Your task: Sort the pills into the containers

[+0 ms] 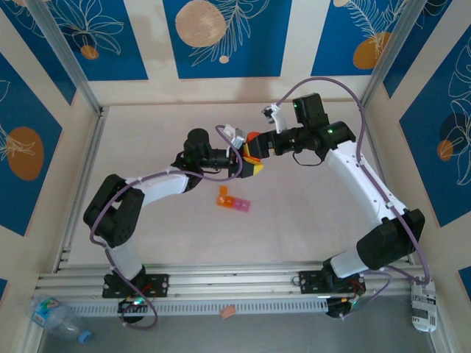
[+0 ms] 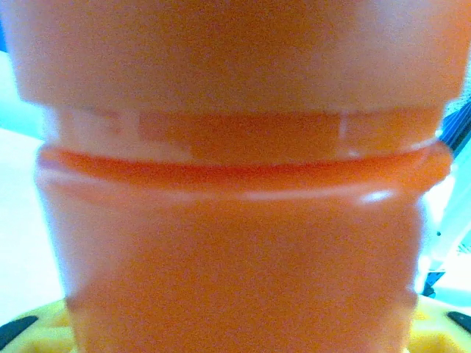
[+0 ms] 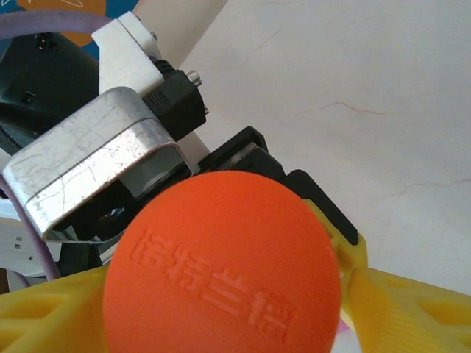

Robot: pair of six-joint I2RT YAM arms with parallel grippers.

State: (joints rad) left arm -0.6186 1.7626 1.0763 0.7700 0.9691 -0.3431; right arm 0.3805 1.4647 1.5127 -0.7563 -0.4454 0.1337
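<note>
My left gripper is shut on an orange cylindrical bottle, holding it above the table; yellow fingertips peek out at the bottom corners of the left wrist view. The bottle's round orange cap, with raised characters, sits between the yellow fingers of my right gripper. A thin gap shows by the right finger, so that gripper is open around the cap. The containers, two orange and two pink compartments in a row, lie on the table just below the two grippers. The pills are hidden.
Aluminium rails run along the near edge by the arm bases. A plastic water bottle lies off the table at the front left, a small orange scrap at the front middle. Patterned walls enclose the table.
</note>
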